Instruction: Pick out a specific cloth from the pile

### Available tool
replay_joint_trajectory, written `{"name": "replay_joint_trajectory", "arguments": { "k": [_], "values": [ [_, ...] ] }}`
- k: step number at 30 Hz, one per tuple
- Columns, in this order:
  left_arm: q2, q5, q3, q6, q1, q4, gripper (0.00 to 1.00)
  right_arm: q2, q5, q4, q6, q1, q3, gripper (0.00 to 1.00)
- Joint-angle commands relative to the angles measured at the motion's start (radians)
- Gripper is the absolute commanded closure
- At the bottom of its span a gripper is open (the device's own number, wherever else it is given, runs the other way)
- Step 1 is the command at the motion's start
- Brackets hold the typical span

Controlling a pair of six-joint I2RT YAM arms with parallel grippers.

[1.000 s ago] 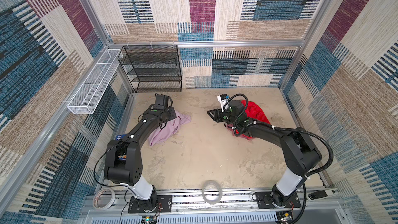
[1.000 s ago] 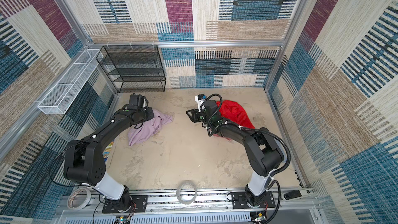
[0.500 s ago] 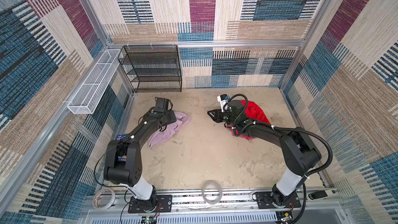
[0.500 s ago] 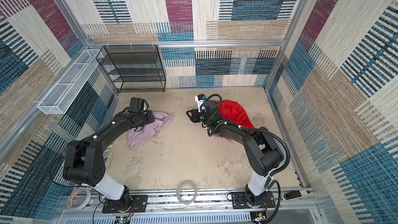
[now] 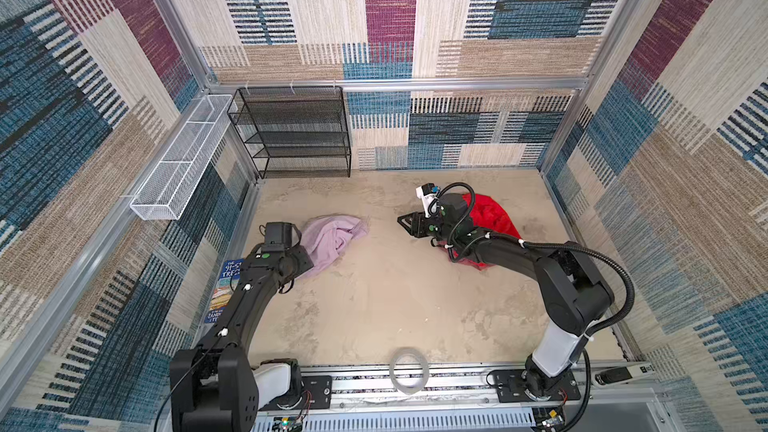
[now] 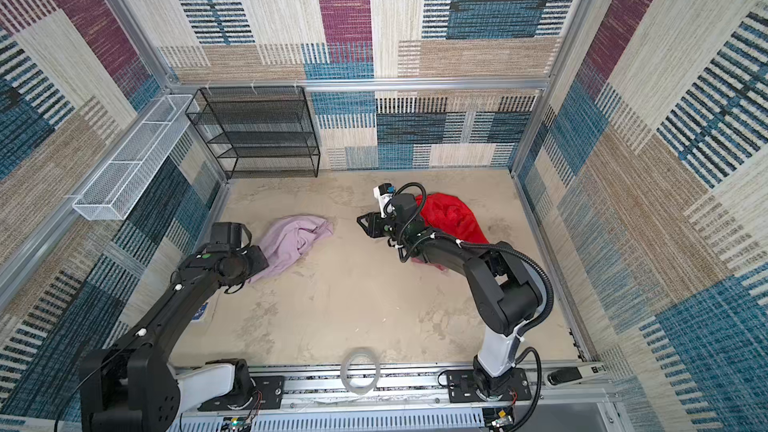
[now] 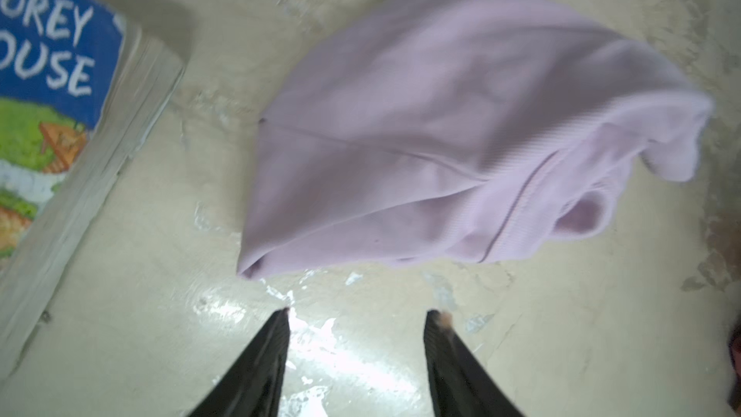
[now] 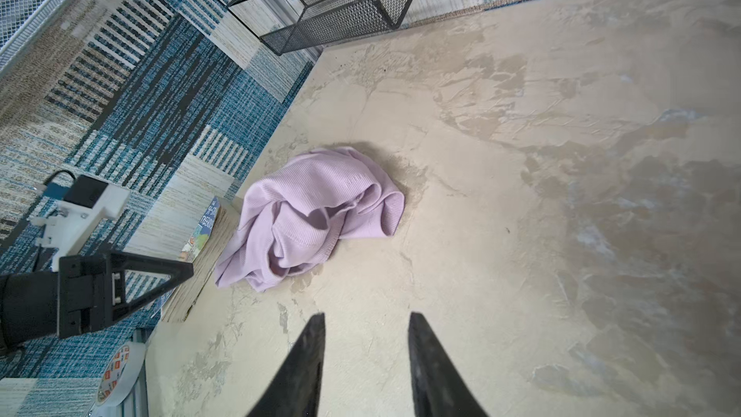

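The cloth (image 5: 332,238) (image 6: 293,241), pale lilac and crumpled, lies on the sandy table left of centre, apart from the pile. In the left wrist view my left gripper (image 7: 357,314) stands open and empty, its tips just short of the cloth's (image 7: 441,134) edge. The pile (image 5: 492,214) (image 6: 451,218) is mostly a bright red fluffy cloth at the right, partly hidden by my right arm. My right gripper (image 5: 402,221) (image 8: 367,314) hovers open and empty just left of the pile, facing the cloth (image 8: 312,214).
A blue picture book (image 5: 226,284) (image 7: 48,54) lies by the left wall next to the cloth. A black wire rack (image 5: 295,135) stands at the back left, beside a white wire basket (image 5: 174,168) on the left wall. A tape roll (image 5: 409,371) sits at the front rail.
My left gripper has opened, let go of the cloth and drawn back toward the near left. The cloth has settled on the table. The right arm has not moved.
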Motion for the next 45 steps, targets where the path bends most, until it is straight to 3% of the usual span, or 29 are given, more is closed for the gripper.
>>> {"name": "replay_joint_trajectory", "arguments": {
  "k": [1,5,12,20,25,27,29,30,35,40,45],
  "values": [
    [-0.005,0.114,-0.051,-0.054,0.078,0.050,0.41,0.001,-0.024,0.040,0.018,0.000,0.006,0.62],
    [0.027,0.212,-0.096,-0.087,0.161,0.138,0.41,-0.002,-0.023,0.042,0.020,0.000,0.003,0.62],
    [0.065,0.223,-0.134,-0.141,0.216,0.239,0.39,-0.002,-0.022,0.033,0.019,0.000,0.014,0.62],
    [0.140,0.247,-0.141,-0.166,0.260,0.329,0.48,0.003,-0.017,0.021,0.010,0.000,0.027,0.62],
    [0.198,0.267,-0.109,-0.153,0.263,0.354,0.66,0.006,-0.008,0.006,0.001,0.000,0.040,0.62],
    [0.208,0.273,-0.104,-0.154,0.263,0.367,0.79,0.008,-0.001,0.001,0.000,0.000,0.045,0.62],
    [0.203,0.283,-0.100,-0.155,0.263,0.371,0.98,0.010,0.002,-0.004,-0.002,0.000,0.048,0.62],
    [0.194,0.284,-0.099,-0.155,0.263,0.365,1.00,0.011,0.002,-0.006,-0.001,0.000,0.050,0.62],
    [0.050,0.257,-0.082,-0.130,0.252,0.276,1.00,0.017,0.006,-0.013,-0.003,0.000,0.061,0.62],
    [-0.055,0.193,-0.001,-0.075,0.182,0.141,1.00,0.029,0.000,-0.017,0.000,0.000,0.071,0.62],
    [-0.016,0.146,0.121,-0.030,0.055,0.089,1.00,0.022,-0.006,-0.006,0.014,0.000,0.057,0.63]
  ]
}}
